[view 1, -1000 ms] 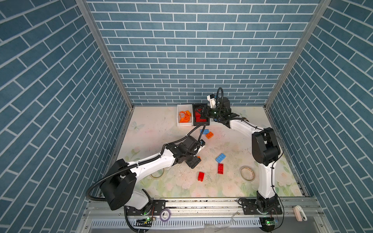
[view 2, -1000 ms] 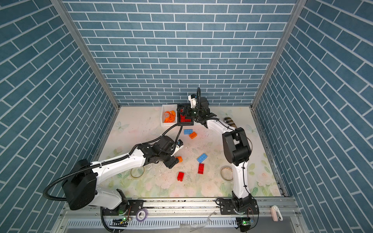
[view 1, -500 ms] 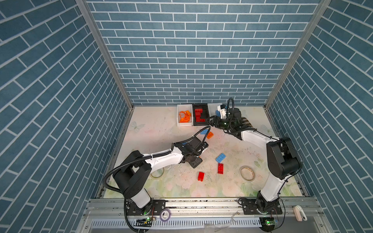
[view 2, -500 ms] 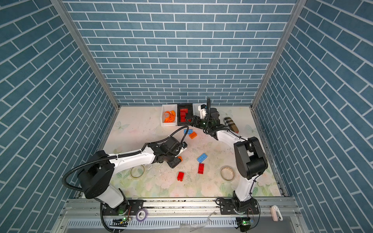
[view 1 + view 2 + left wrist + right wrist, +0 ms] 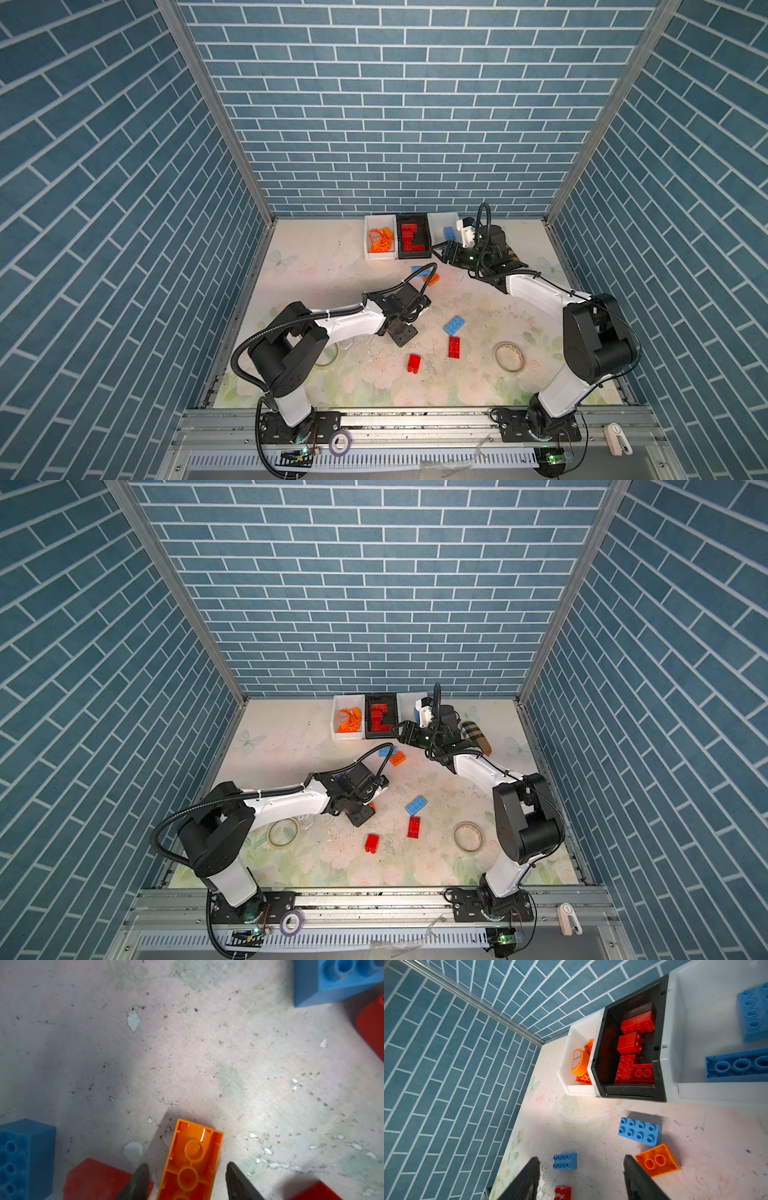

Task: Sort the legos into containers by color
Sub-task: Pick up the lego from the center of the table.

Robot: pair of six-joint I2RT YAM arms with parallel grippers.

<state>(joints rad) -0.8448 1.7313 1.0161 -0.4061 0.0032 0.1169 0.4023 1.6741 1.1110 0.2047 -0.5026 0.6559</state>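
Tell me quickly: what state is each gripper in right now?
Left gripper: open, jaws either side of the upside-down orange plastic brick, not touching it.
Right gripper: open, nothing between its jaws.

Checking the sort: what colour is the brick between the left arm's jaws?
Orange. The brick shows best in the left wrist view, hollow underside facing the camera.

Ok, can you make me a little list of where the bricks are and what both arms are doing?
orange bin: white, orange bricks inside
red bin: black, red bricks inside
blue bin: white, blue bricks inside
still on table: red brick, blue brick, a few more
left tool: open, fingers either side of an orange brick, hollow side showing, not gripping yet
right tool: open, empty, near the bins
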